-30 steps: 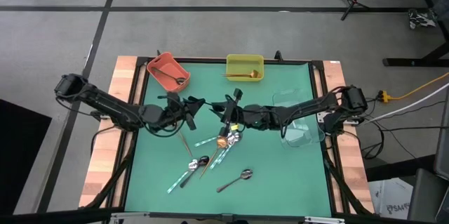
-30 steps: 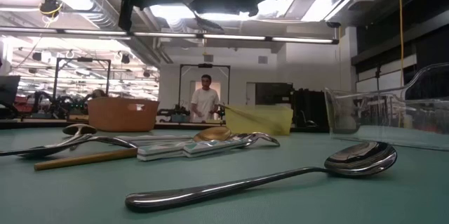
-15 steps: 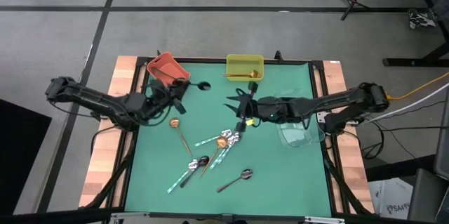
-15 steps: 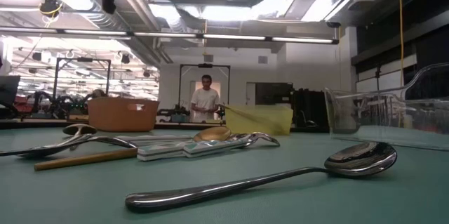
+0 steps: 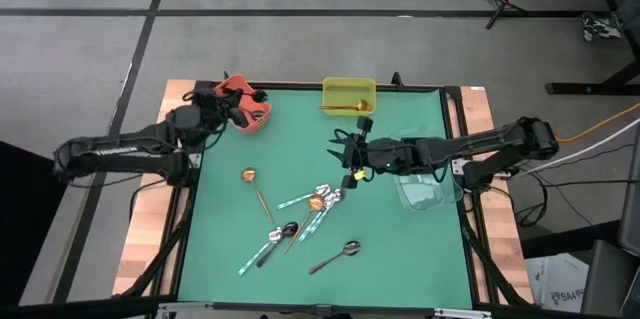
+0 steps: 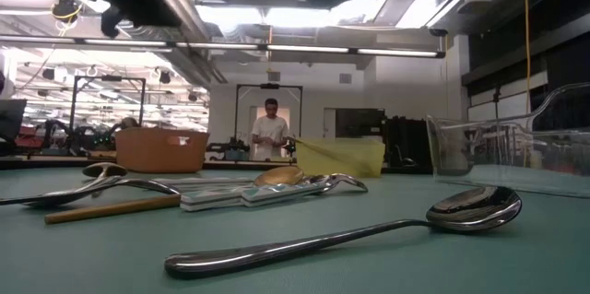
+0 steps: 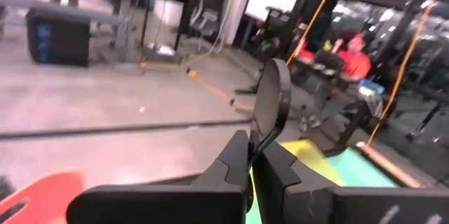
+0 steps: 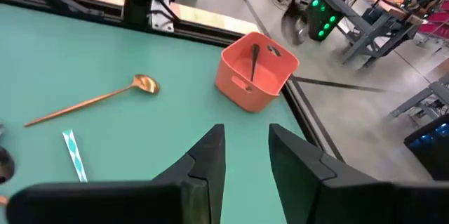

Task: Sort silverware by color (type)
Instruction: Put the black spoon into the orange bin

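Holding a black spoon (image 7: 271, 104) tight, the left gripper (image 5: 252, 98) hangs over the red bin (image 5: 240, 100). The right gripper (image 5: 343, 155) waits mid-table — fingers apart, empty.

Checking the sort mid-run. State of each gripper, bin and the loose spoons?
left gripper: shut on black spoon, over the red bin
right gripper: fingers open, empty, above mid-table
red bin: upright, one dark spoon inside
yellow bin: upright, gold spoon inside
clear bin: upright, right side; contents unclear
copper spoon: flat on mat, alone
spoon pile: unsorted, overlapping
silver spoon: flat, nearest the front edge
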